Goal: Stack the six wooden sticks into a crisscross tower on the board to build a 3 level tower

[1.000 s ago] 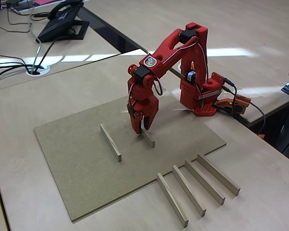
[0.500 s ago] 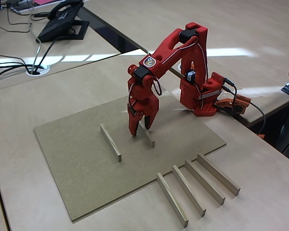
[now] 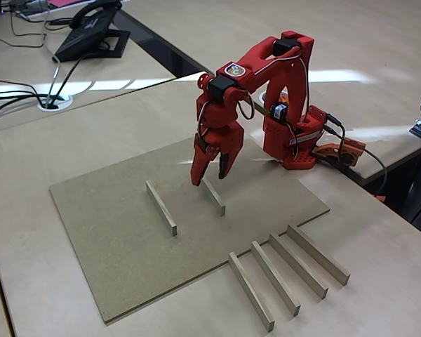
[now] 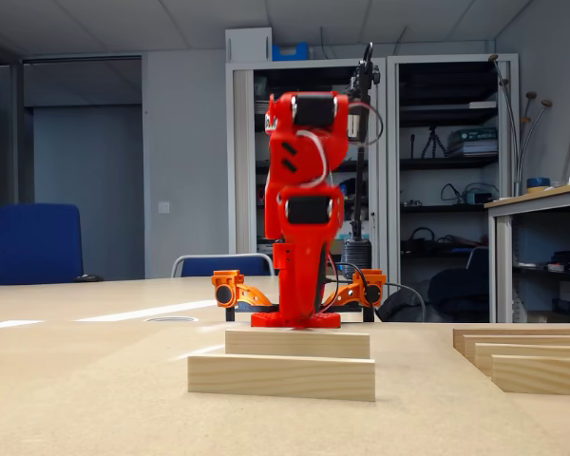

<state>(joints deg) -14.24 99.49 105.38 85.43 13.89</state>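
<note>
1. The jaws (image 3: 210,172) stand apart and empty, above the far end of the rear stick (image 3: 212,196) on the board (image 3: 119,239).
2. The near stick (image 3: 161,207) and the rear stick stand on edge and parallel on the board, well apart. Judgement: this pair forms level one, and the gap between them lets a crossing pair bridge both.
3. In the low fixed view the two sticks appear one behind the other, the front one (image 4: 281,377) and the back one (image 4: 297,344), with the arm (image 4: 299,199) upright behind them.
4. Four spare sticks (image 3: 288,270) lie side by side on the table (image 3: 379,281) just off the board's right edge. They are evenly spaced and not touching, probably so that the jaws can straddle any one alone.
5. Judgement: one of three levels is laid. The next move calls for a spare stick set crosswise over both base sticks without nudging them.
</note>
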